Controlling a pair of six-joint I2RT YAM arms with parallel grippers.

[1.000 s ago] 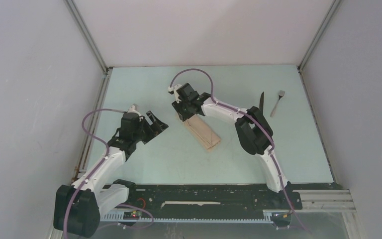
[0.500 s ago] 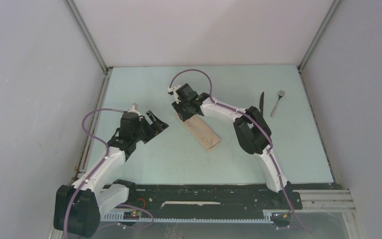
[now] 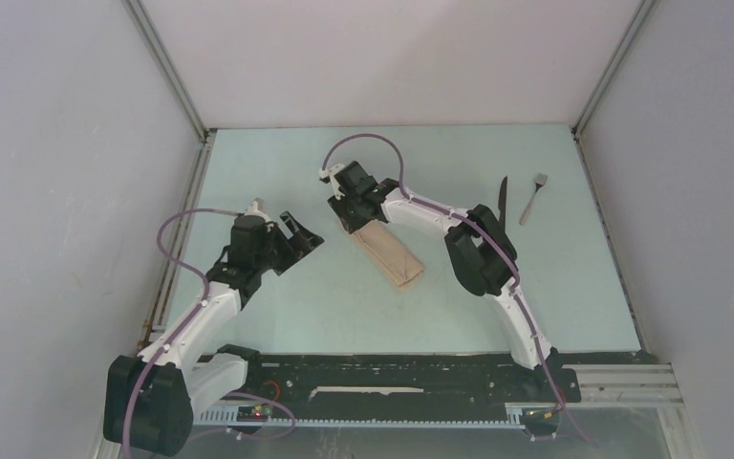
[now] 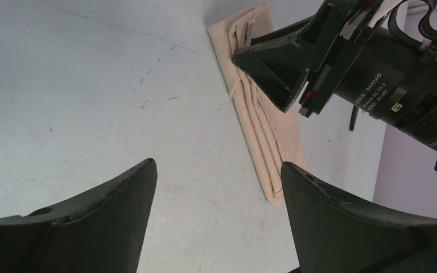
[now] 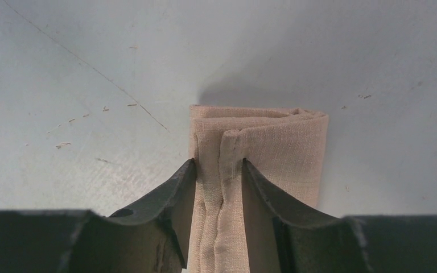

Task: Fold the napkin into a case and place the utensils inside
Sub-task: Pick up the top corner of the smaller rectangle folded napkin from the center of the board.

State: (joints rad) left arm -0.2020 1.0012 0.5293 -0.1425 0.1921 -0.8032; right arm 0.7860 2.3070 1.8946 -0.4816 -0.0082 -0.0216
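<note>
On the table [image 3: 277, 287] the case [image 3: 392, 256] lies slanted, near the middle. The right gripper [image 5: 219, 170] is closing on a pleat near its far end, likely to pin the fold. The left gripper [image 4: 216, 170] hangs spread nearby, free to help. Knife [image 3: 503, 196] and fork [image 3: 533, 196] lie well right, not yet inside.

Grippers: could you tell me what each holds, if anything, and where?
The right gripper holds nothing yet, closing on the napkin's raised fold near one end; the left gripper holds nothing.

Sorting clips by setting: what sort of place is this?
Probably a robotics lab test cell: blank panel walls on metal framing, a pale table, a left arm and right arm bolted to a rail.
</note>
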